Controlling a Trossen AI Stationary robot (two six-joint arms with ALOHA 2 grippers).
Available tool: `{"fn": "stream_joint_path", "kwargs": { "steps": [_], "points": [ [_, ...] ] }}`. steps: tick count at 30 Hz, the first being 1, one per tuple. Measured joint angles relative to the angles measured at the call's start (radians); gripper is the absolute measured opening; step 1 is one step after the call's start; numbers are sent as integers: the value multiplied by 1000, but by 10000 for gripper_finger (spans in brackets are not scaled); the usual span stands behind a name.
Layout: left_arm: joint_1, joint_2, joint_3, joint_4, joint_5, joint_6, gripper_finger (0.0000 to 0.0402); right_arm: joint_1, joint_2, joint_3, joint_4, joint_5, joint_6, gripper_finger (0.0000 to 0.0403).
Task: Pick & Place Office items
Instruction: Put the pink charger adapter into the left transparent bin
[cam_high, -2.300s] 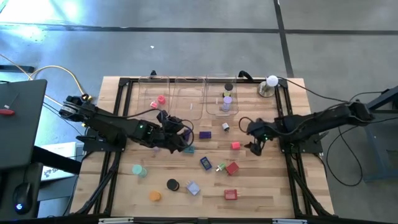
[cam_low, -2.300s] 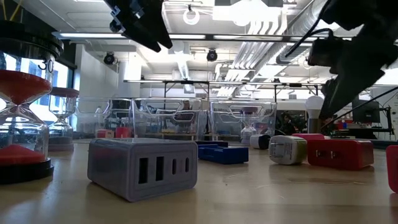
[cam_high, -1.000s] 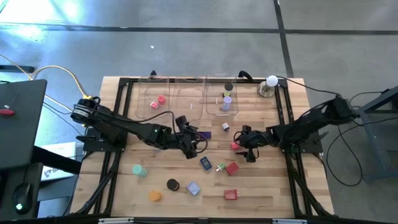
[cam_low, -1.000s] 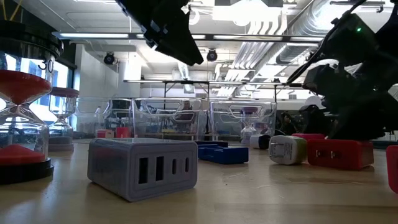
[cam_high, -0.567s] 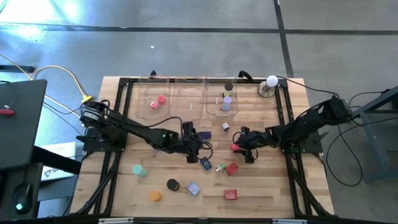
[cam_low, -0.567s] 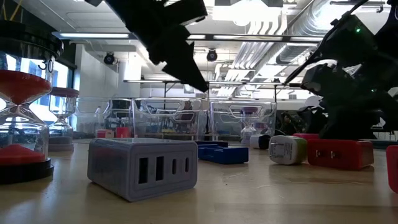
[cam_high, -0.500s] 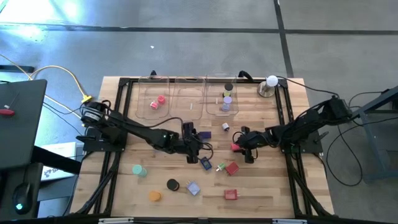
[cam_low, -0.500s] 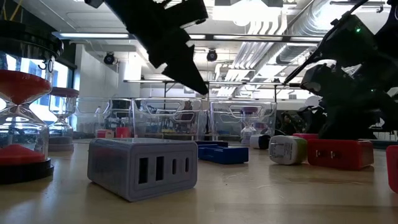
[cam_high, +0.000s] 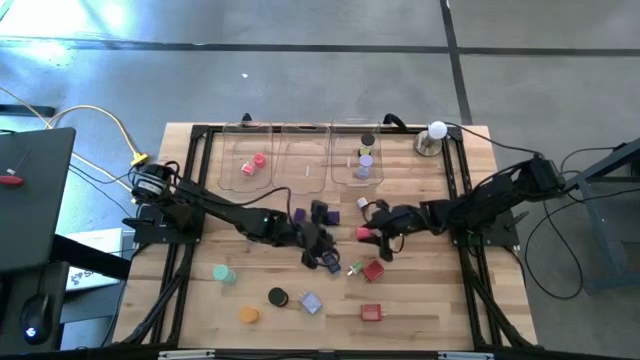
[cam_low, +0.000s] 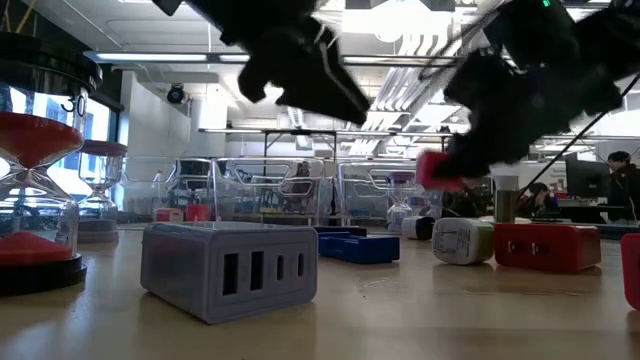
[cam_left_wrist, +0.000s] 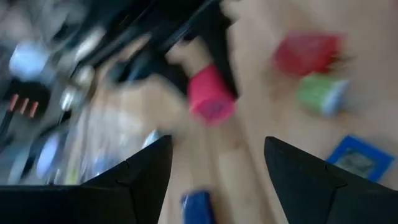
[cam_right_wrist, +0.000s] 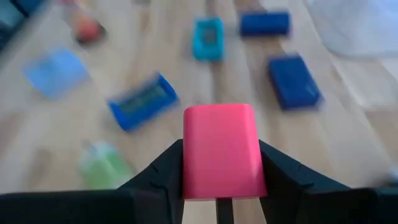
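Observation:
My right gripper (cam_high: 372, 232) is shut on a pink block (cam_right_wrist: 221, 149), which hangs above the middle of the table (cam_high: 420, 300); the low view also shows the pink block (cam_low: 437, 170) off the wood. My left gripper (cam_high: 324, 252) hovers open just left of it, above a blue block (cam_right_wrist: 143, 102), with nothing between its fingers (cam_left_wrist: 149, 171). The left wrist view looks over at the pink block (cam_left_wrist: 210, 99) in the other arm's fingers. More office items lie loose on the wood: a red block (cam_high: 373, 270), a green piece (cam_high: 354, 269), a teal disc (cam_high: 222, 273). My right gripper pinches the pink block by its two opposite sides (cam_right_wrist: 186, 168) between its two fingers (cam_right_wrist: 283, 171). The fingers slant down from the table's right side. The block juts forward past the fingertips and is lifted clear of the table.
Three clear trays (cam_high: 305, 160) stand along the far edge; two hold small pieces. A white ball on a metal base (cam_high: 436, 135) sits at the far right. A black disc (cam_high: 277, 297), an orange disc (cam_high: 248, 315), a lavender block (cam_high: 309, 302) and a red block (cam_high: 371, 313) lie near the front.
My right gripper has taken hold of the pink block on the table and lifted it clear, shifting a little toward the table's left. My left gripper has rolled about its axis and sunk toward the near right, over the blue block.

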Motion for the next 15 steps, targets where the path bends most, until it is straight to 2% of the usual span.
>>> {"fn": "stream_joint_path", "kwargs": {
  "steps": [3,5,10,15],
  "points": [
    [-3,0,0,34,116,115,245,1,0,55,3,-75,18,141],
    [-5,0,0,57,150,156,245,1,-1,83,13,-126,33,140],
    [-3,-2,0,98,144,199,245,8,-2,139,28,-187,148,141],
    [-6,-4,0,118,126,205,245,41,-1,165,18,-176,151,141]
  ]
}}
